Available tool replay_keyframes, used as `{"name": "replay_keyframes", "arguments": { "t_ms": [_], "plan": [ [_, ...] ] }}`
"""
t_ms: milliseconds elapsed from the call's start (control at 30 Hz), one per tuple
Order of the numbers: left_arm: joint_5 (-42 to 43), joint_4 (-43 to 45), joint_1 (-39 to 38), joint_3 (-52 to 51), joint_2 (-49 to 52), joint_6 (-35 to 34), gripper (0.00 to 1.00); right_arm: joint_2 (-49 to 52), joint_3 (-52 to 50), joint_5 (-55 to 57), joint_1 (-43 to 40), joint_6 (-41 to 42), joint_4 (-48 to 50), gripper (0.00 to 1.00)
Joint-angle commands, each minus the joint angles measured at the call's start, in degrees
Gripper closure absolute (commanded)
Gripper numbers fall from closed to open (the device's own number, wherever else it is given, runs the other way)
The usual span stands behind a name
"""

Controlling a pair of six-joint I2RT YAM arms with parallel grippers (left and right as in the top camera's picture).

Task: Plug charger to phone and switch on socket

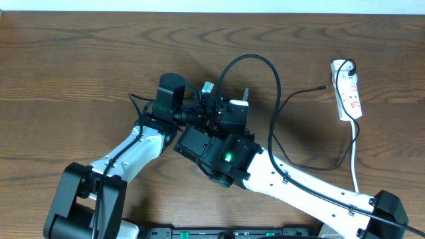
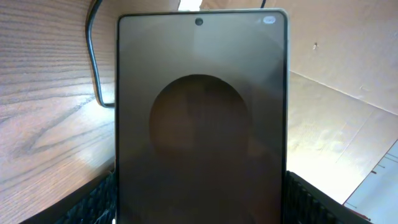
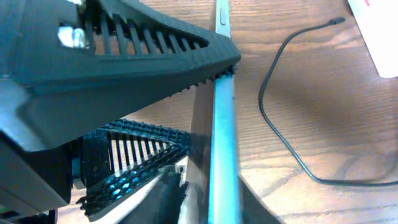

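Note:
The phone (image 2: 202,124) fills the left wrist view, its dark glossy screen showing a darker oval. My left gripper (image 2: 202,202) is shut on its long edges and holds it above the table. In the right wrist view the phone (image 3: 224,124) shows edge-on between my right gripper's (image 3: 221,202) fingers, which press on it. From overhead both grippers (image 1: 209,101) (image 1: 234,111) meet at the table's middle, with the phone's (image 1: 244,96) edge sticking out. The charger's metal tip (image 1: 323,87) lies free on the table. The charger cable (image 3: 267,93) curves away to the white socket (image 1: 348,89) at the right.
The socket's white cord (image 1: 355,159) runs toward the front edge. A thick black arm cable (image 1: 255,60) arcs above the grippers. The socket's corner (image 3: 379,31) shows in the right wrist view. The wooden table (image 1: 80,73) lies below.

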Motion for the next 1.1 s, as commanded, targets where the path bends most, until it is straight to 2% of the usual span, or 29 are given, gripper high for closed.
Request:
{"name": "replay_keyframes", "arguments": {
  "t_ms": [0, 67, 500, 533, 800, 867, 967, 1067],
  "plan": [
    [1.27, 0.74, 0.17, 0.26, -1.18, 0.13, 0.42, 0.04, -0.33, 1.46, 0.68, 0.28, 0.00, 0.92],
    [1.27, 0.74, 0.17, 0.26, -1.18, 0.13, 0.42, 0.04, -0.33, 1.46, 0.66, 0.31, 0.07, 0.99],
    [1.05, 0.74, 0.20, 0.26, -1.18, 0.13, 0.41, 0.02, -0.31, 2.69, 0.66, 0.24, 0.61, 0.99],
    [0.74, 0.74, 0.20, 0.26, -1.18, 0.15, 0.39, -0.04, -0.31, 2.73, 0.66, 0.24, 0.63, 0.99],
    [-4.90, 0.74, 1.99, 0.26, -1.18, 0.17, 0.02, -2.97, -0.24, 2.71, 0.57, 0.26, -1.84, 0.99],
    [-5.81, 0.76, 3.56, 0.26, -1.18, 2.51, 0.01, -4.72, -0.24, 2.71, 0.55, 0.26, -2.62, 0.99],
    [-5.57, 0.76, 7.56, 0.26, -1.18, 11.78, 0.00, -8.79, -0.24, 2.25, 0.46, 0.28, -4.11, 0.99],
    [-2.91, 2.23, 12.17, 0.26, -1.18, 15.63, 0.00, -15.08, -0.24, 0.28, 0.22, 0.31, -5.01, 0.99]
  ]
}}
